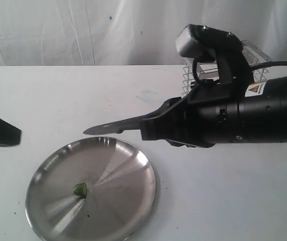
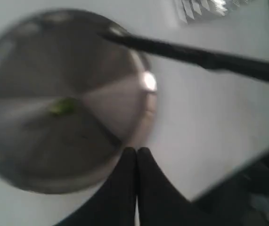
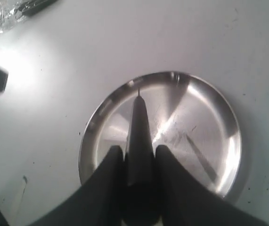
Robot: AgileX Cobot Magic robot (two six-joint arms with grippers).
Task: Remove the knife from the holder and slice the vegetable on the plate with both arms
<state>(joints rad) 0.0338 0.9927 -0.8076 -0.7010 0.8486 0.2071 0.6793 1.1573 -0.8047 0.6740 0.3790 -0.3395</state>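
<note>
Two grippers: right gripper (image 1: 156, 125) clamped around the knife, left gripper (image 2: 136, 154) at left, fingers pressed together, empty. Plate (image 1: 133, 168) lies near left; holder (image 1: 187, 80) far right. Knife (image 1: 114, 128) points left over the plate's far rim; vegetable (image 1: 80, 190) on the plate.

The right arm (image 1: 269, 118) is a bulky black cylinder with small screws and a white label bearing a yellow warning triangle (image 1: 254, 90). A black cable (image 1: 197, 70) loops beneath a grey-faced camera (image 1: 189, 42) on a black bracket. The right hand (image 1: 151, 129) and left hand (image 2: 136, 153) have matte black, tapering fingers.
</note>
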